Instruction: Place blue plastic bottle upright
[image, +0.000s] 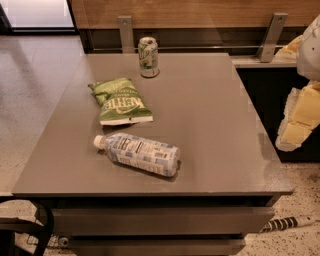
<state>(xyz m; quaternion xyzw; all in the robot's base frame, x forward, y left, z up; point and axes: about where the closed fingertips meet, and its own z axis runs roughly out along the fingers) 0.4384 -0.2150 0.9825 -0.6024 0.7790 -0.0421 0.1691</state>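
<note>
Bottle (137, 154) lying sideways on table (210, 115), cap pointing left; gripper (298, 120) hovering off right edge, fully open tbh.

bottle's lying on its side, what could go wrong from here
1. The blue plastic bottle lies on its side near the table's front edge; a glancing touch could roll it off.
2. The chip bag sits close behind it and might get pushed.
3. The end effector is beyond the table's right side, so the reach is long.

The pincer (296, 125) hangs at the view's right edge.
</note>
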